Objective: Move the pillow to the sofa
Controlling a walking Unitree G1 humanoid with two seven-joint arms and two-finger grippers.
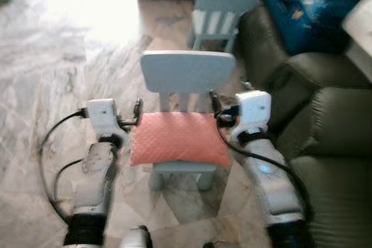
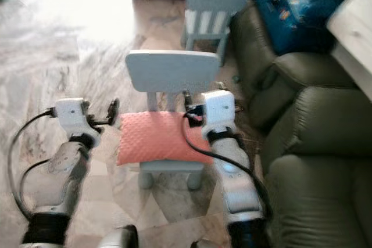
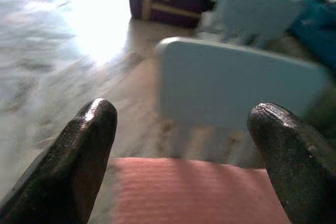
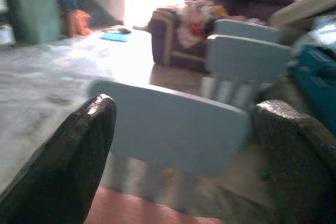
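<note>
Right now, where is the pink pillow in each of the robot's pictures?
Left eye view: the pink pillow lies on the seat of the near blue chair, centre of the picture.
Right eye view: pillow left of centre, on the same seat.
Left wrist view: pillow low, between the black fingers.
Right wrist view: a pink strip at the bottom edge.
Shared landmark: the chair's blue backrest.

One salmon-pink pillow (image 1: 179, 139) is lying on the seat of the nearer chair (image 1: 187, 72). Two pale blue chairs are standing on the floor, the second chair (image 1: 224, 5) sitting farther back. Two claws are showing, the left claw (image 1: 138, 112) and the right claw (image 1: 214, 104), each carrying two black fingers spread apart. One dark green sofa (image 1: 325, 137) is sitting at the robot's right, and one blue box (image 1: 305, 4) is resting on it.
</note>
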